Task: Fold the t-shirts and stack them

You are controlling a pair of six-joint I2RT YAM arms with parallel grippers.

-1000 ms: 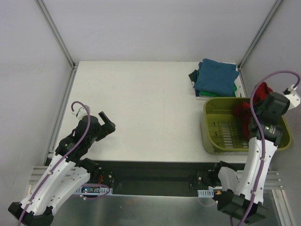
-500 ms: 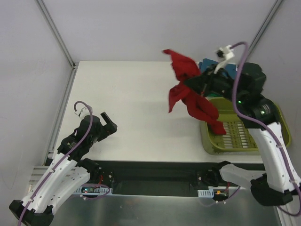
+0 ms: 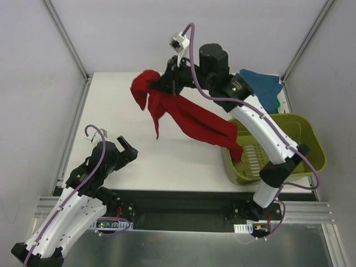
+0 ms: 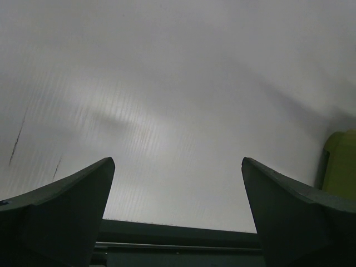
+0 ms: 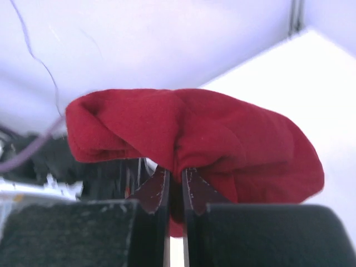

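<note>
My right gripper [image 3: 161,86] is shut on the dark red t-shirt [image 3: 189,119] and holds it in the air over the back middle of the table; the cloth trails down to the right toward the basket. In the right wrist view the red t-shirt [image 5: 222,139] bunches over my pinched fingers [image 5: 158,189]. A folded teal-blue t-shirt [image 3: 261,83] lies on a green one [image 3: 276,104] at the back right, partly hidden by my right arm. My left gripper [image 3: 129,149] is open and empty at the near left; it shows in the left wrist view [image 4: 178,183].
An olive-green plastic basket [image 3: 303,139] stands at the right, its near-left corner under the hanging shirt end; its edge shows in the left wrist view [image 4: 339,161]. Metal frame posts stand at the back corners. The white table [image 3: 111,111] lies between the arms.
My right gripper has swung left from the basket across the table, carrying the red t-shirt up and out. The basket has shifted left. The left arm has barely moved.
</note>
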